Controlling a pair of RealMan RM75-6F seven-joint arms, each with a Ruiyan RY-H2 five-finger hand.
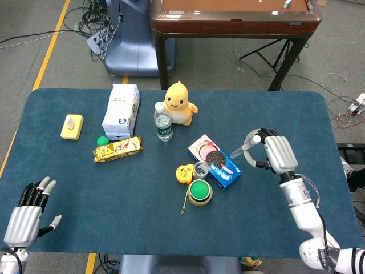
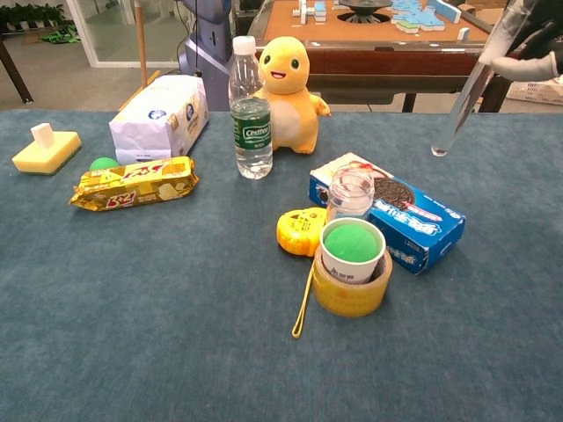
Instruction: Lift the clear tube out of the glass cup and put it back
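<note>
My right hand grips the clear tube near its white-capped top and holds it tilted in the air, right of the cookie box. In the chest view the clear tube hangs at the upper right, its rounded tip well above the cloth, with the right hand mostly cut off by the frame edge. The small glass cup stands empty by the cookie box; the head view shows the glass cup too. My left hand rests open at the near left table edge.
A blue cookie box lies behind the cup. A green-topped cup in a yellow tape roll and a yellow tape measure sit just in front. Further back stand a water bottle, a yellow plush duck, a white bag and a snack packet.
</note>
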